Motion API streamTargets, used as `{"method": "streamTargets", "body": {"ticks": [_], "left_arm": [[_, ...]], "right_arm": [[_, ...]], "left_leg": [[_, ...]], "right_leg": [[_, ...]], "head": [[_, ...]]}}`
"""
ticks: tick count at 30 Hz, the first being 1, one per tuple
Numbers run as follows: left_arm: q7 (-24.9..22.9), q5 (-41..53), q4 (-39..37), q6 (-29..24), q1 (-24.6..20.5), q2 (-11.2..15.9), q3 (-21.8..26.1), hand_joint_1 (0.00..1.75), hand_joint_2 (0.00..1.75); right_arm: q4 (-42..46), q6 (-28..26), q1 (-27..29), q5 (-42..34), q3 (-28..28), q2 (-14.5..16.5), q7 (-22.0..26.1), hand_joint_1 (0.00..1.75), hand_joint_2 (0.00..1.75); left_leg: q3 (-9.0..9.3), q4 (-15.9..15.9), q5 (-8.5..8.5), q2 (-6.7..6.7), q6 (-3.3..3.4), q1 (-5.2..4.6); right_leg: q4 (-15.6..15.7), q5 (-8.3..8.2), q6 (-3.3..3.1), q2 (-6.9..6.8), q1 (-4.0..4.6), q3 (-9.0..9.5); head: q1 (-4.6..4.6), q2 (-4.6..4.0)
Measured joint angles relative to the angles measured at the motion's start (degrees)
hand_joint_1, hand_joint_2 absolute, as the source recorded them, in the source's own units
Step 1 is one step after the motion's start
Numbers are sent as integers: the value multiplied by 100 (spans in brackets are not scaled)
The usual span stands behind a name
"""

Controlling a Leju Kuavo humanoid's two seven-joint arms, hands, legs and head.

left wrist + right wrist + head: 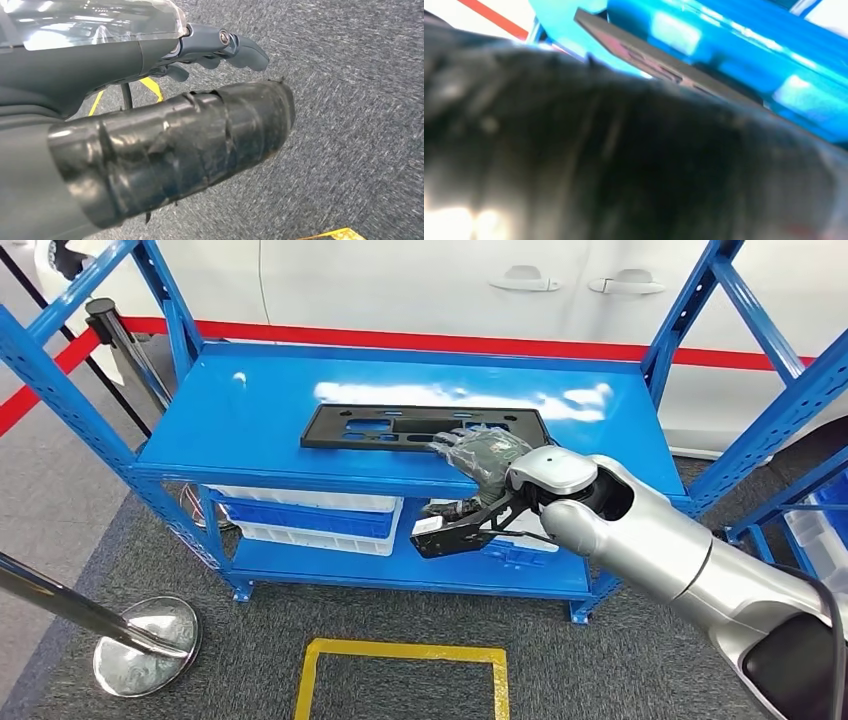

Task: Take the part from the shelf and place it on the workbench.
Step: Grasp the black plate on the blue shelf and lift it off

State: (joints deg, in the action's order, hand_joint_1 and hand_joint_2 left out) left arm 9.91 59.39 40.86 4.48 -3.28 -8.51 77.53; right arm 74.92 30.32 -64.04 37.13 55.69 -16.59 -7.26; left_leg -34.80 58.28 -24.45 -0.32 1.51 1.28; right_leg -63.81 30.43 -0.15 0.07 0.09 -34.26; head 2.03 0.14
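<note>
The part (400, 427), a flat black plate with cut-outs, lies on the top board of the blue shelf (250, 410). My right hand (480, 452) reaches over the shelf's front edge, and its fingers rest on the near right edge of the part. It does not grip the plate. In the blurred right wrist view the part (659, 65) is seen edge-on above the dark bulk of the hand. My left hand (175, 145) hangs over grey carpet with nothing in it, its taped thumb apart from the fingers (235, 47).
White and blue bins (310, 515) sit on the lower shelf board. A chrome stanchion base (145, 645) stands on the floor at the left. A yellow floor marking (400, 652) lies in front of the shelf. A white car (450, 280) is behind, and another blue rack (800, 510) is at the right.
</note>
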Motion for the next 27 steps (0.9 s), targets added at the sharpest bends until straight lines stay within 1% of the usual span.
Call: {"method": "streamTargets", "body": {"ticks": [2, 3, 4, 5, 6, 7, 8, 9, 10, 12, 13, 19, 20, 21, 22, 23, 24, 25, 26, 27], "left_arm": [[1, 0, -11, 0, -3, 1, 0, 0, 0], [1, 0, -17, -1, -3, 1, 0, 0, 0], [1, 0, -24, -1, -3, 1, 0, 0, 0], [1, 1, -30, -1, -1, 0, 0, 0, 0], [1, 1, -34, -1, 1, -1, 0, 0, 0], [1, 1, -37, -1, 4, -2, 1, 0, 0], [0, 1, -39, -1, 3, -5, 1, 0, 0], [-3, -1, -40, 0, 2, -8, 1, 0, 0], [-8, -4, -39, 4, 0, -11, 1, 0, 0], [-19, -9, -38, 16, -2, -21, 1, 0, 0], [-22, -10, -38, 22, -1, -25, 2, 0, 0], [-26, -11, -33, 27, -2, -31, 1, 0, 0], [-35, -13, -19, 37, -1, -38, 0, 0, 0], [-46, -15, -3, 49, 0, -46, 0, 0, 0], [-66, -16, 22, 68, 2, -55, 0, 0, 0], [-85, -17, 60, 92, 9, -71, 0, 0, 0], [-97, -17, 90, 108, 14, -81, 0, 0, 0], [-107, -18, 123, 123, 18, -92, 0, 0, 0], [-108, -19, 149, 130, 22, -102, 0, 0, 0], [-109, -19, 164, 133, 23, -107, 0, 0, 0]], "right_arm": [[-8, 1, 9, -1, 1, -2, 2, 0, 0], [-13, 1, 24, -2, 2, -2, 4, 0, 0], [-17, 2, 38, -2, 5, -3, 5, 0, 0], [-21, 2, 43, -2, 8, -3, 7, 0, 0], [-25, 2, 41, -2, 10, -3, 7, 0, 0], [-27, 2, 35, -3, 11, -3, 7, 0, 0], [-28, 3, 24, -3, 11, -2, 7, 0, 0], [-31, 3, 16, -4, 13, -1, 8, 0, 0], [-33, 3, 10, -5, 16, 0, 9, 0, 0], [-34, 2, 6, -6, 25, 1, 11, 0, 0], [-34, 2, 6, -6, 29, 1, 11, 0, 0], [-35, 2, 4, -6, 31, 1, 11, 0, 0], [-38, 2, 0, -7, 31, 1, 11, 0, 0], [-42, 3, -9, -7, 32, 3, 13, 0, 0], [-48, 4, -11, -12, 41, 13, 17, 0, 0], [-59, 6, -8, -25, 58, 23, 24, 0, 0], [-70, 6, -2, -41, 74, 34, 32, 0, 0], [-81, 4, 8, -57, 90, 43, 40, 0, 0], [-89, 1, 11, -71, 98, 44, 48, 0, 0], [-91, -3, 11, -77, 98, 45, 55, 0, 0]], "left_leg": [[12, -3, -20, 3, 33, -2], [19, -2, -31, 3, 38, -2], [32, 0, -44, 0, 39, -2], [55, 2, -60, -5, 32, -2], [85, 3, -79, -9, 20, -2], [113, 4, -100, -12, 5, -2], [129, 9, -120, -14, -17, -9], [132, 9, -131, -14, -44, -14], [129, 4, -137, -13, -74, -19], [132, -15, -134, -9, -129, -20], [139, -22, -134, -8, -143, -19], [147, -28, -135, -7, -157, -21], [129, 36, -180, -4, -172, -18], [69, 182, -266, -2, -188, -14], [-151, 609, -450, 0, -212, -9], [-257, 730, -402, 4, -228, -3], [-291, 687, -323, 4, -225, -10], [-288, 567, -201, 2, -212, -17], [-126, 165, 18, 1, -185, -27], [-79, 70, 4, -3, -155, -39]], "right_leg": [[-771, 312, 43, -2, -27, -415], [-1067, 375, 59, -2, -42, -601], [-1173, 324, 68, -3, -57, -699], [-1037, 153, 69, -4, -69, -677], [-701, -95, 59, -6, -78, -551], [-287, -321, 39, -10, -79, -379], [80, -469, 18, -14, -64, -221], [318, -538, -3, -16, -48, -122], [425, -534, -20, -15, -28, -81], [451, -517, -46, -6, -4, -78], [454, -515, -54, -2, 1, -78], [466, -519, -68, -2, 1, -71], [497, -525, -96, -4, -15, -41], [527, -528, -132, -8, -31, -10], [553, -523, -174, -11, -41, 25], [559, -482, -201, -13, -48, 87], [527, -421, -188, -9, -27, 121], [500, -364, -163, -4, -9, 153], [478, -314, -126, -1, 3, 182], [478, -298, -95, 1, 15, 187]], "head": [[-1, -1], [0, 0], [0, 0], [0, 0], [0, 0], [-1, -1], [-1, -1], [1, -1], [2, 0], [4, 0], [4, 0], [3, -1], [2, -1], [4, 0], [7, 0], [8, 0], [10, 0], [8, -1], [7, -1], [5, -1]]}}
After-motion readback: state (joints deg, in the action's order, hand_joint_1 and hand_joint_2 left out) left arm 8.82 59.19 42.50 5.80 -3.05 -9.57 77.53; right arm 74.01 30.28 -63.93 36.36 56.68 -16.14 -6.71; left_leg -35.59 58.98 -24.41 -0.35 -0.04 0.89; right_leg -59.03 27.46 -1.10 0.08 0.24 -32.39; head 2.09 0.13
